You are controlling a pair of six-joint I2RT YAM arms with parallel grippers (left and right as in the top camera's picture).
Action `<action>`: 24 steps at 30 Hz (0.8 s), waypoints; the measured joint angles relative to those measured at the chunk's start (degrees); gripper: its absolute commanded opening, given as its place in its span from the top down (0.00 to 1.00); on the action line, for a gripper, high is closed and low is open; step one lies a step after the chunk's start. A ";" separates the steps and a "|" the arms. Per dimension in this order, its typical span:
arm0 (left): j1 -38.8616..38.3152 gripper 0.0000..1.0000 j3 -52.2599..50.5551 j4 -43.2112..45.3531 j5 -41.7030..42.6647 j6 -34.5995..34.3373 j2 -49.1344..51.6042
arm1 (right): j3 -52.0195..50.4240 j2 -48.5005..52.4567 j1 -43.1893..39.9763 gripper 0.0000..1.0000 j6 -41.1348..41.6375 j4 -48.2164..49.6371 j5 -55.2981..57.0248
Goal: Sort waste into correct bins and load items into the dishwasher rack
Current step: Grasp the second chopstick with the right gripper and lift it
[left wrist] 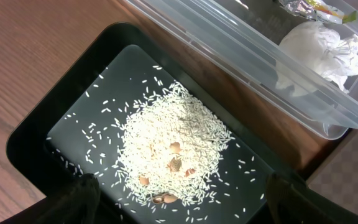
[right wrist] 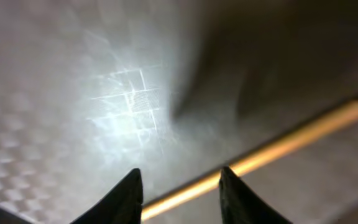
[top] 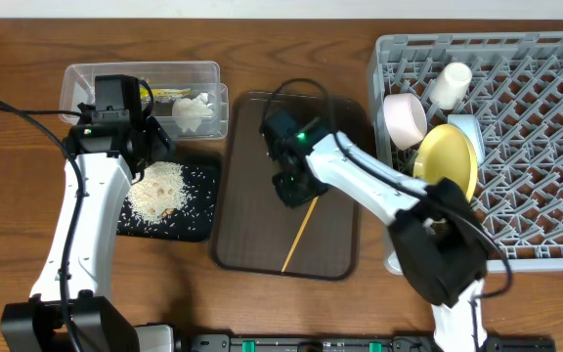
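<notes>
Right gripper (right wrist: 180, 178) is sitting low over the brown tray (top: 247, 225), fingers partway apart and straddling the chopstick (right wrist: 278, 148). The stick is running between them but isn't pinched, so nothing is held. Looks like the pick is the step in hand.

Only one chopstick is showing. It's lying flat and diagonal, with the gripper at its far end.

How I'd be doing it:
- Getting the pads right down to the tray surface before closing, since the stick is thin and flat-lying.
- Squaring the jaws across it so it isn't rolling out.
- Closing fully, then lifting slowly.
- Gripping this near an end, I'm expecting it to droop or pivot, so shifting toward the middle is probably safer.

Left gripper (left wrist: 184, 198) is hovering wide open over the black tray (left wrist: 42, 124), holding nothing. Rice (left wrist: 173, 146) is piled there with a few brown bits in it. Beyond it, the tub (top: 189, 70) is holding the wrapper (left wrist: 316, 7) and tissue (left wrist: 319, 46).

Off to the right, the rack (top: 555, 147) is carrying the plate (top: 448, 156), a pink bowl (top: 404, 119) and the cup (top: 451, 83). That's where the stick is going.
</notes>
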 measured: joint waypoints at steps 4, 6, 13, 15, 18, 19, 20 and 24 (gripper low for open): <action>0.00 0.12 0.00 0.00 0.00 0.00 0.00 | 0.02 -3.32 0.00 0.45 3.15 -0.90 1.42; 0.00 0.12 -0.02 0.00 0.02 0.00 0.00 | 0.00 -3.52 0.00 0.45 5.11 -1.81 1.88; 0.00 0.12 0.00 0.00 0.00 0.00 0.00 | -4.09 -3.48 0.00 0.46 13.20 -1.92 2.47; 0.00 0.12 -0.02 0.00 0.00 0.00 0.00 | -6.05 -3.41 0.00 0.47 14.73 -1.03 2.47; 0.00 0.12 0.00 0.00 0.00 0.00 0.00 | -9.38 -3.37 0.00 0.50 16.24 0.96 2.47; 0.00 0.12 0.00 0.00 0.00 0.00 0.00 | -10.16 -3.37 0.00 0.51 16.44 1.46 2.47; 0.00 0.12 0.00 0.00 0.00 0.00 0.00 | -10.86 -3.37 0.02 0.52 16.74 2.21 2.47; 0.00 0.12 -0.02 0.00 0.02 0.00 0.00 | -13.46 -3.34 0.17 0.56 17.46 5.29 2.47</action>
